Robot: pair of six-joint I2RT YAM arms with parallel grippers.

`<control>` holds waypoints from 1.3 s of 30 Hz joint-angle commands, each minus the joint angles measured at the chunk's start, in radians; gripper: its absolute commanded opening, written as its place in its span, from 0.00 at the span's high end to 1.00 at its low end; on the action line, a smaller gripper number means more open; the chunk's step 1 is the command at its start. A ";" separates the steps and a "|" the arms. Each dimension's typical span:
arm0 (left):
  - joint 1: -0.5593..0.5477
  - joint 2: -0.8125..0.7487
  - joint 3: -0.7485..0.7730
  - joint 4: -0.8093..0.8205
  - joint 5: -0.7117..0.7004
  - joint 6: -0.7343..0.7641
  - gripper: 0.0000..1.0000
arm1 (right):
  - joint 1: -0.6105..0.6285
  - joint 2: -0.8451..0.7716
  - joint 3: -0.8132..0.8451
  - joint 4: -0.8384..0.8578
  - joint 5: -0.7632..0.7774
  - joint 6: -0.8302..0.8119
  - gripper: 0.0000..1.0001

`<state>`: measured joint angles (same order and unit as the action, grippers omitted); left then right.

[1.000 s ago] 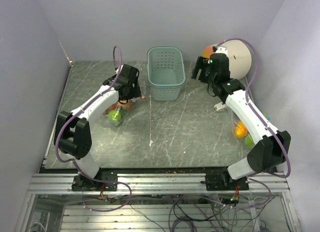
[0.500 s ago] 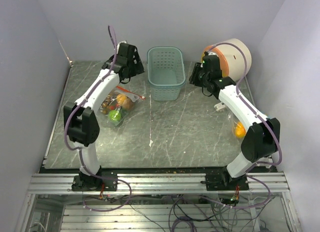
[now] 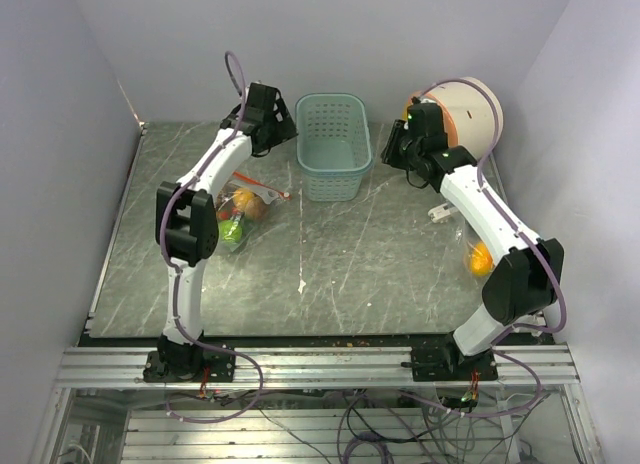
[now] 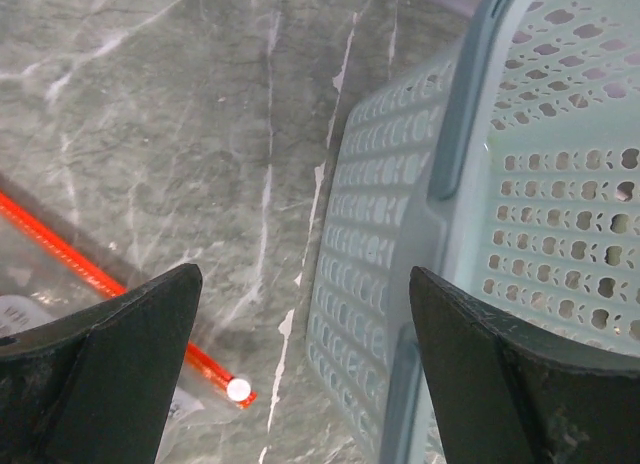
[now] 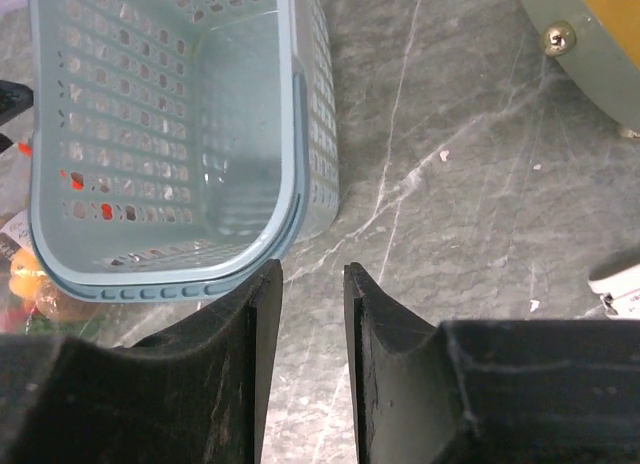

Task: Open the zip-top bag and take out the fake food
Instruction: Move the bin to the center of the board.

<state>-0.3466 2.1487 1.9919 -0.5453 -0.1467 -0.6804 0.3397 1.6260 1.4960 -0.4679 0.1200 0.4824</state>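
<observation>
Little of the task looks done. The zip-top bag (image 3: pixel 236 216) lies flat on the bench (image 3: pixel 350 259), left of the basket (image 3: pixel 333 169), and the fake food (image 3: pixel 248 204) sits packed inside it, orange, green and brownish pieces together. The bag's orange zip strip (image 4: pixel 90 259) runs along the edge nearest the basket. From these views I cannot tell whether the seal is parted or pressed shut, though nothing appears to have spilled from that mouth. The left claw (image 4: pixel 300 284) hangs above the bench between the zip strip and the basket wall, its fingers wide apart with nothing between them. The right claw (image 5: pixel 312 279) hovers beyond the basket's other side, near the cream cylinder (image 3: pixel 472 114), its fingers drawn nearly together with a narrow gap and nothing gripped. The basket shows no contents in the right wrist view. One orange piece (image 3: pixel 481 259) lies by the right arm's elbow; whether it is loose or wrapped is unclear. By my reading, opening the zip and lifting out each piece are both left to do.
</observation>
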 commanded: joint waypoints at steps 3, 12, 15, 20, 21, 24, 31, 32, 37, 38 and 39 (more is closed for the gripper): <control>-0.047 0.072 0.067 0.046 0.078 -0.049 0.04 | -0.005 -0.041 0.040 -0.068 0.041 -0.013 0.69; -0.150 0.137 0.094 0.099 0.108 -0.078 0.02 | -0.005 -0.124 -0.047 -0.076 0.060 -0.008 0.69; -0.166 0.201 0.189 0.062 0.120 -0.092 0.02 | -0.005 -0.133 -0.065 -0.076 0.057 -0.005 0.69; -0.173 0.257 0.292 0.008 0.116 -0.087 0.01 | -0.005 -0.141 -0.067 -0.074 0.052 -0.011 0.69; -0.170 0.236 0.274 0.008 0.099 -0.073 0.00 | -0.005 -0.142 -0.066 -0.071 0.051 -0.017 0.69; -0.141 0.151 0.156 0.031 0.087 -0.046 0.00 | -0.005 -0.139 -0.062 -0.062 0.043 -0.037 0.68; -0.099 -0.158 -0.200 0.033 -0.045 0.081 0.01 | -0.005 -0.146 -0.073 0.053 -0.061 -0.070 0.65; -0.098 -0.205 -0.252 0.034 -0.075 0.092 0.01 | -0.005 -0.142 -0.077 0.077 -0.095 -0.077 0.64; -0.081 -0.384 -0.432 -0.001 -0.224 0.147 0.01 | 0.058 -0.059 -0.032 0.141 -0.188 -0.104 0.56; -0.068 -0.407 -0.458 -0.015 -0.221 0.147 0.01 | 0.087 -0.028 -0.010 0.137 -0.188 -0.114 0.53; -0.050 -0.426 -0.486 -0.025 -0.202 0.136 0.01 | 0.114 0.008 0.033 0.123 -0.192 -0.123 0.49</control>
<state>-0.4305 1.7977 1.5902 -0.5320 -0.2714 -0.5865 0.3695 1.5314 1.4437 -0.3939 0.0017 0.4095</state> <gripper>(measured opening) 0.993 0.455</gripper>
